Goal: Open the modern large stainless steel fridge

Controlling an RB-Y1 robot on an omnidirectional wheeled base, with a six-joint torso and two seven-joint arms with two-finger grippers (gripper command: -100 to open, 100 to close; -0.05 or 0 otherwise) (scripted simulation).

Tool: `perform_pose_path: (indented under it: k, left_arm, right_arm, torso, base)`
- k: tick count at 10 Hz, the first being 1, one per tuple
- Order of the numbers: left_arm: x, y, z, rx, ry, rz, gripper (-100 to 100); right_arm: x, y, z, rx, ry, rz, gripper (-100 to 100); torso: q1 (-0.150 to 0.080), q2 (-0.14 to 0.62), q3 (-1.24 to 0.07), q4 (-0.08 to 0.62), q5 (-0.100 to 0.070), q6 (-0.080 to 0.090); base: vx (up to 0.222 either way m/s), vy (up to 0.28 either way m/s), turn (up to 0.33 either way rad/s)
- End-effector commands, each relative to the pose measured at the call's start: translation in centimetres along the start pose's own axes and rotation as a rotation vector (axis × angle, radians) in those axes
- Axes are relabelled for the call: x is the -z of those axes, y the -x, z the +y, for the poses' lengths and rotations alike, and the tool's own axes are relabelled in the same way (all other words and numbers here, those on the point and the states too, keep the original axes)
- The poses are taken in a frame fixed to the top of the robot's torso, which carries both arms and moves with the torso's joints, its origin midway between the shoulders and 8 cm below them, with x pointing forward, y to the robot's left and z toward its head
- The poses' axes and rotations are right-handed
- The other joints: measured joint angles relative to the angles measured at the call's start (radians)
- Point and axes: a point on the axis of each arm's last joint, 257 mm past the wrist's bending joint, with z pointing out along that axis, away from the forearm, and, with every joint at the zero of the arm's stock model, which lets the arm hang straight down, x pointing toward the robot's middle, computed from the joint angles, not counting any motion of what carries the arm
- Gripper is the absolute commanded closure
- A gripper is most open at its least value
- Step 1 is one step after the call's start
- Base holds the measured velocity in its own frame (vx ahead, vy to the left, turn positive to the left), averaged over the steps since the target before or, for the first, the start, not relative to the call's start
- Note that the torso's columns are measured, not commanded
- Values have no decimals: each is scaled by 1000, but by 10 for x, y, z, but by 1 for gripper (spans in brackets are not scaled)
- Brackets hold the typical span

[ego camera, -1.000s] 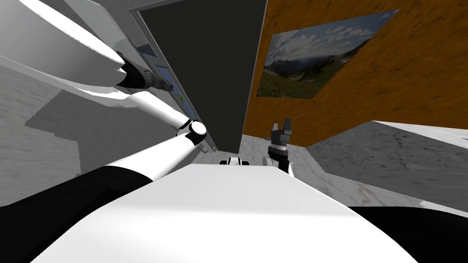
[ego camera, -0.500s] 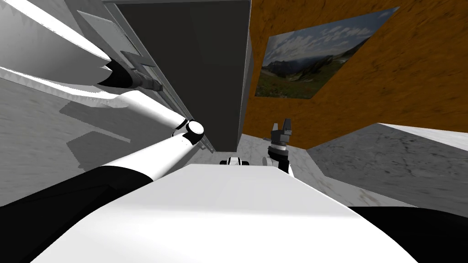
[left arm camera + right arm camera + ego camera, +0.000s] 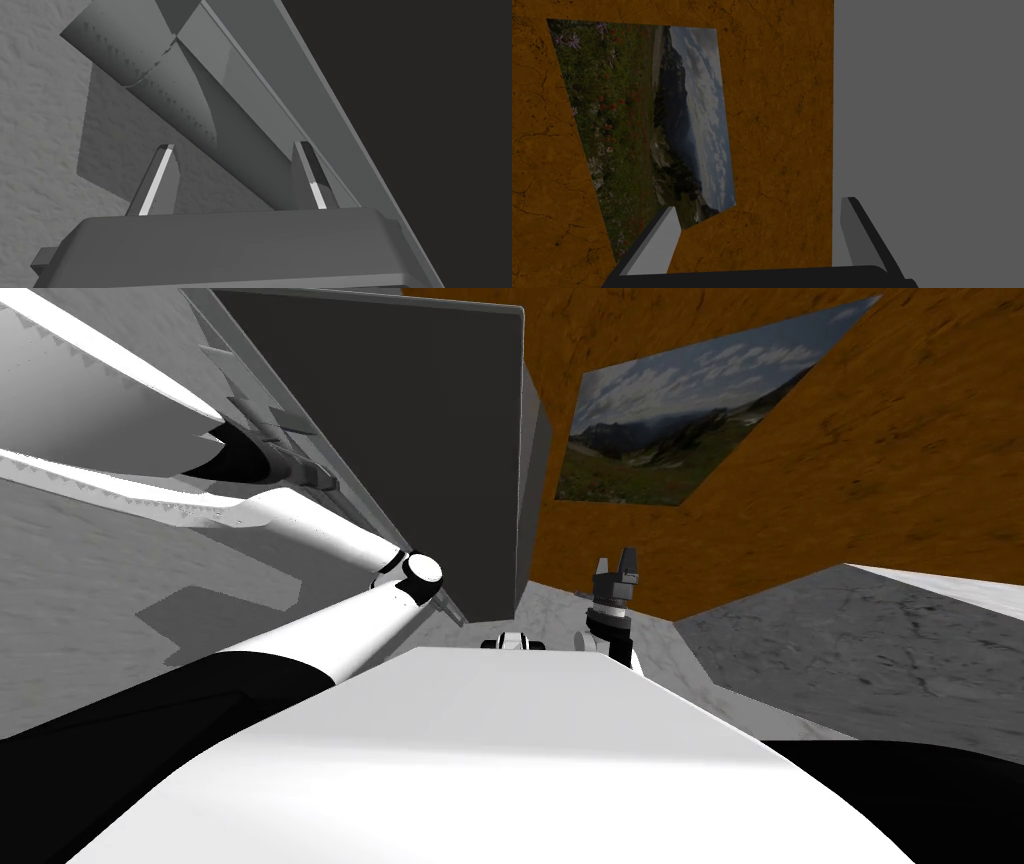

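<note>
Left arm (image 3: 330,528) stretched out to the fridge door (image 3: 420,438)
Left gripper (image 3: 235,146) spread around the grey handle (image 3: 190,100); right gripper (image 3: 619,556) upright, fingers apart.

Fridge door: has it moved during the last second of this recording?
Yes. The fridge door has swung left, away from the landscape picture on the orange wall, which has held its place; the left gripper straddles the handle.
</note>
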Motion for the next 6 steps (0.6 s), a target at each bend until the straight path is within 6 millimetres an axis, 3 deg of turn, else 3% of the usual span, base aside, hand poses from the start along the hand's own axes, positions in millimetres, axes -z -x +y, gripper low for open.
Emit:
perform_pose_path:
  k: [1,6]
  left_arm:
    - [5,14,-21,2,-58,-41,100]
    - [21,45,-62,13,-176,-124,100]
  right_arm:
    - [0,0,0,0,0,0,0]
    - [0,0,0,0,0,0,0]
  torso:
    - [1,2,1,1,0,-1]
    - [1,-1,-2,1,-2,0]
  base:
    - [-38,-216,114]
    - [-39,-227,113]
